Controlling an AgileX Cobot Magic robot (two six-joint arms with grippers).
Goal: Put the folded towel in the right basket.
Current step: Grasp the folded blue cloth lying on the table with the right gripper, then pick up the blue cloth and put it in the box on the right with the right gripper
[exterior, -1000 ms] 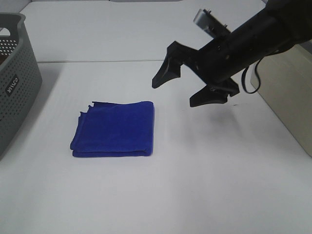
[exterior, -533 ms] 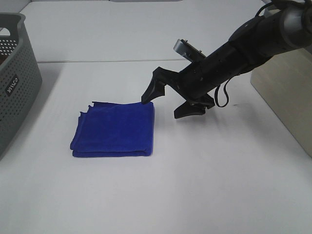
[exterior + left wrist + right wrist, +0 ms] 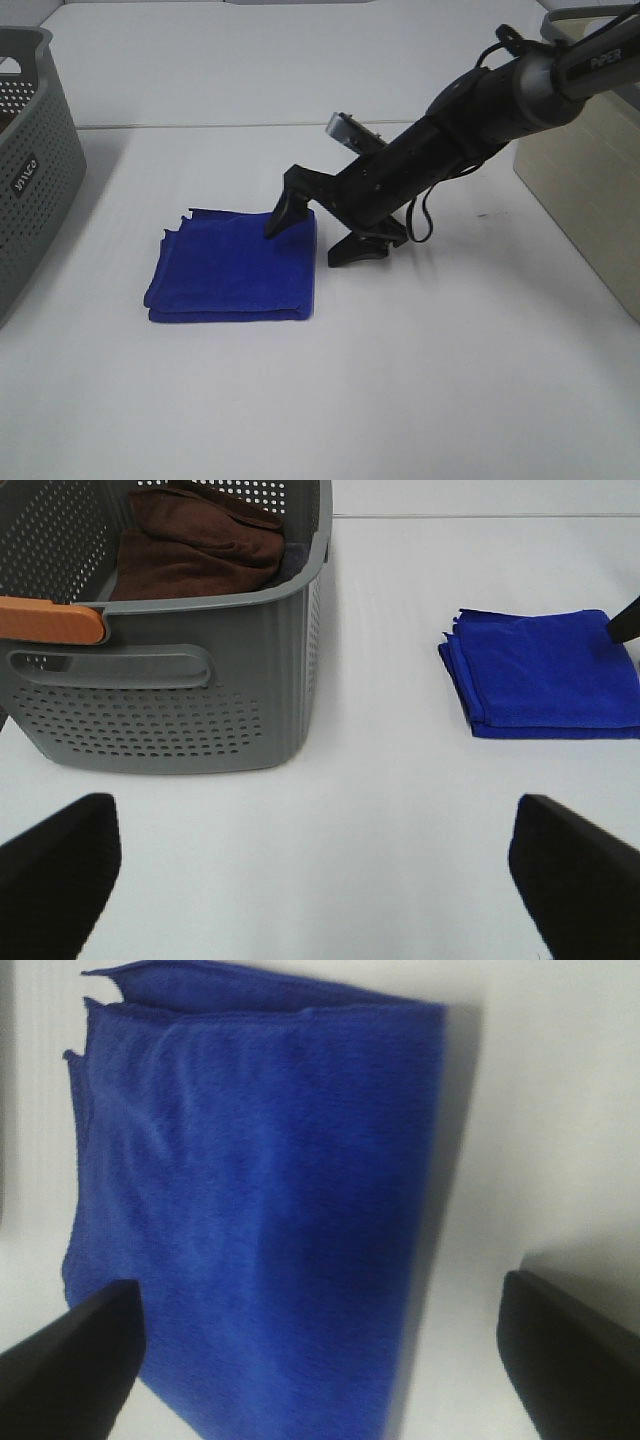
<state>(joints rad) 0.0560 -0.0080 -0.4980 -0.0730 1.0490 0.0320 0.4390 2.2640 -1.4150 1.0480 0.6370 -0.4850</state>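
Towel (image 3: 235, 267): blue, folded square, flat on the white table (image 3: 420, 380), mid-left in the high view; loose corners face the grey basket, folded edge faces the right arm.
Right gripper (image 3: 312, 235): jaws spread wide and empty; one finger (image 3: 284, 207) over the towel's far-right corner, the other (image 3: 358, 249) down on bare table just beside the folded edge.
Reason for pose: the jaws straddle the folded edge, likely so that closing pinches all layers together.
Contact: cannot tell whether the upper finger touches the cloth.
Left gripper (image 3: 320, 880): jaws apart, nothing between them, well back from the towel.
Grey basket (image 3: 200, 650): left of the towel, brown cloth (image 3: 200, 542) inside, orange handle (image 3: 50, 620).
Right basket (image 3: 590, 180): pale box at the table's right edge, only partly in view.
Obstructions: none seen between towel and right basket; the arm (image 3: 470, 115) itself lies over that path.
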